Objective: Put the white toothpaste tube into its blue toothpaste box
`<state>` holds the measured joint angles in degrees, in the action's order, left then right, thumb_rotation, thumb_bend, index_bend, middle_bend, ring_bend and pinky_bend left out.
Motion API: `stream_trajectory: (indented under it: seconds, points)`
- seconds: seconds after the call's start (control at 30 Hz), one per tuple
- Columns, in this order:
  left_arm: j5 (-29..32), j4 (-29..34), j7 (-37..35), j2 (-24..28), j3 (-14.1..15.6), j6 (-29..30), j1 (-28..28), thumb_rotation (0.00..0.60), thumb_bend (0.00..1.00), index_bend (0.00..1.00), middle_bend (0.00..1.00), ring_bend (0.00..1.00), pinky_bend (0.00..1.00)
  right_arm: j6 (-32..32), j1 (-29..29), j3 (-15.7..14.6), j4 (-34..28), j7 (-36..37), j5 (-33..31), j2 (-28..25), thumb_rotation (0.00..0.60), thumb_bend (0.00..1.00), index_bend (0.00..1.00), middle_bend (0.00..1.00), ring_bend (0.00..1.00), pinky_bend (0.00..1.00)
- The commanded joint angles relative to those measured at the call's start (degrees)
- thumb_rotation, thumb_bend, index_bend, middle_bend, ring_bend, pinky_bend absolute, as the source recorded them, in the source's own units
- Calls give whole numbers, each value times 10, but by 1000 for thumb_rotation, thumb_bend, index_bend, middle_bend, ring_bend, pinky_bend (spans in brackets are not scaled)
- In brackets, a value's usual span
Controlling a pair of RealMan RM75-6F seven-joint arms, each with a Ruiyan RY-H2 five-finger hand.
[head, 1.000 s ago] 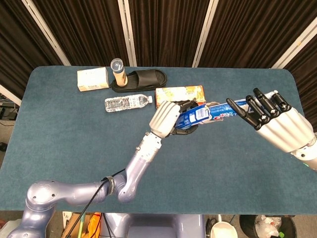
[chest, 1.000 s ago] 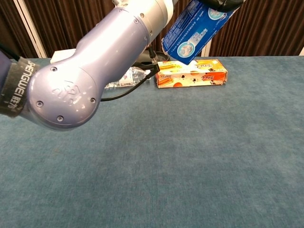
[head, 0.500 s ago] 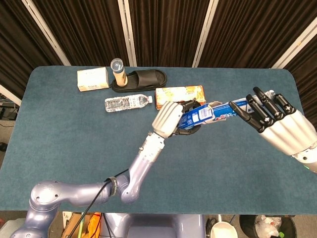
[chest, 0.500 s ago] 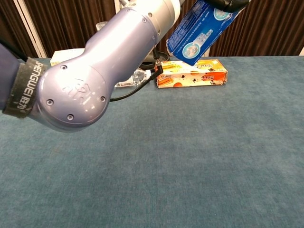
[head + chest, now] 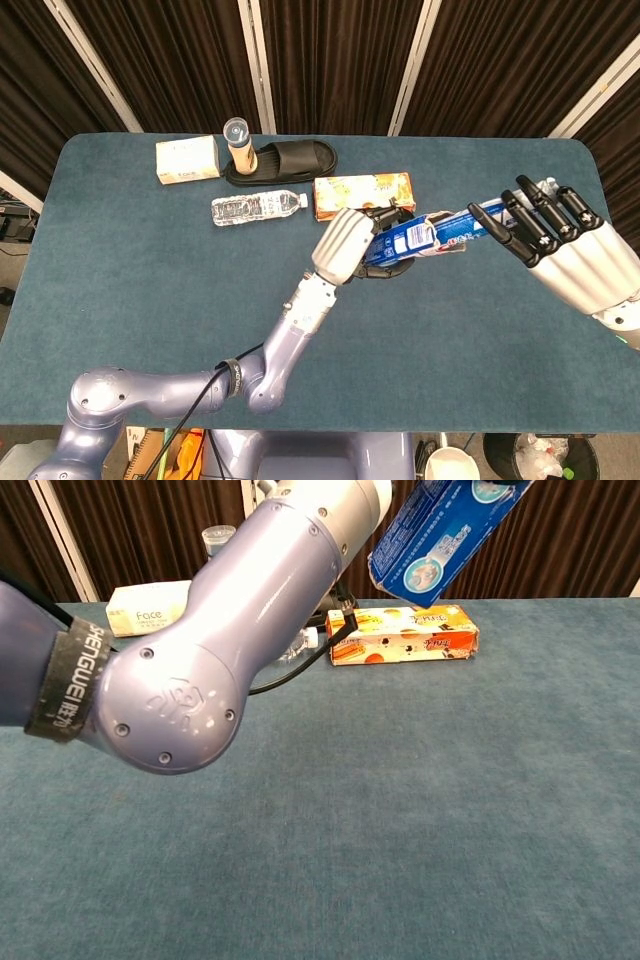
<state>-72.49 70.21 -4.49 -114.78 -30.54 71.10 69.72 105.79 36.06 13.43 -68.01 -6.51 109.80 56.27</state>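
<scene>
Left hand (image 5: 347, 243) grips blue toothpaste box (image 5: 408, 237), fingers wrapped round it, raised above tabletop (image 5: 130, 270). Right hand (image 5: 565, 255) pinches white toothpaste tube (image 5: 474, 220), tip at box's right opening.

Bare table (image 5: 150, 290) in front; orange box (image 5: 363, 192), water bottle (image 5: 256, 207) and slipper (image 5: 285, 160) crowd the far middle

L hand (image 5: 345, 243) raised mid-table, fingers curled, gripping. R hand (image 5: 565, 255) alongside, fingers extended; grip unclear.
</scene>
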Motion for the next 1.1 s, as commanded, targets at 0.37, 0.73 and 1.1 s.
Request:
stream_trajectory:
  seconds: [0.37, 0.73, 1.1]
  points:
    - [-5, -9, -8, -6, -3, 2, 2, 600, 421, 444, 542, 535, 617, 6, -11, 13, -18, 13, -27, 0, 600, 349, 0, 436, 299, 112]
    - [-1, -10, -2, -8, -9, 3, 3, 600, 420, 437, 535, 530, 614, 8, -21, 20, -29, 16, -45, 1, 600, 305, 0, 407, 267, 63]
    - [-2, -20, -3, -12, -14, 11, 4, 600, 429, 436, 537, 530, 612, 35, -36, 21, -25, 26, -42, 11, 600, 304, 0, 407, 266, 62]
